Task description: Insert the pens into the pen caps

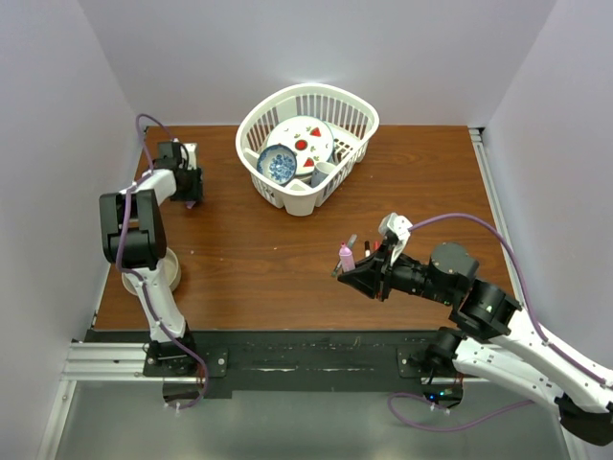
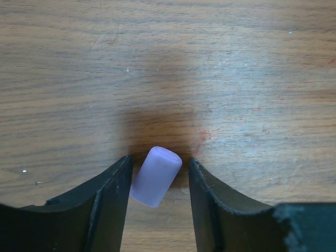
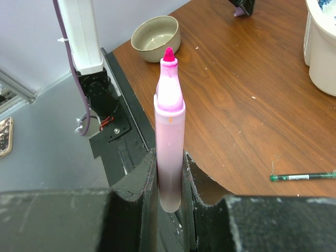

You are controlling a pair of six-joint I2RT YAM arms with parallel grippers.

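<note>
Pink marker (image 3: 169,105) is clamped upright between the right fingers (image 3: 137,191), gripped low on the barrel, with the uncapped tip up and free. Judged reason: the tip is kept exposed so a cap can be pushed onto it. Pale lilac-pink cap (image 2: 156,176) is lying on the wooden surface (image 2: 236,79), far left toward the back, slightly tilted. Left fingers (image 2: 107,197) are set apart, one on each side of the cap and lowered to the surface. A gap is seen on the right side, so the cap is not gripped yet. The straddle is judged as setup for a pinch across its width.

Counted:
- three markers
- one cap
- one thin green pen (image 3: 304,177), lying loose on the surface
- one tan bowl (image 3: 156,35)
- one white basket (image 1: 292,196), with two plates (image 1: 302,139) seen inside

Besides the pink marker, a black and a red one can be made out on the surface.
</note>
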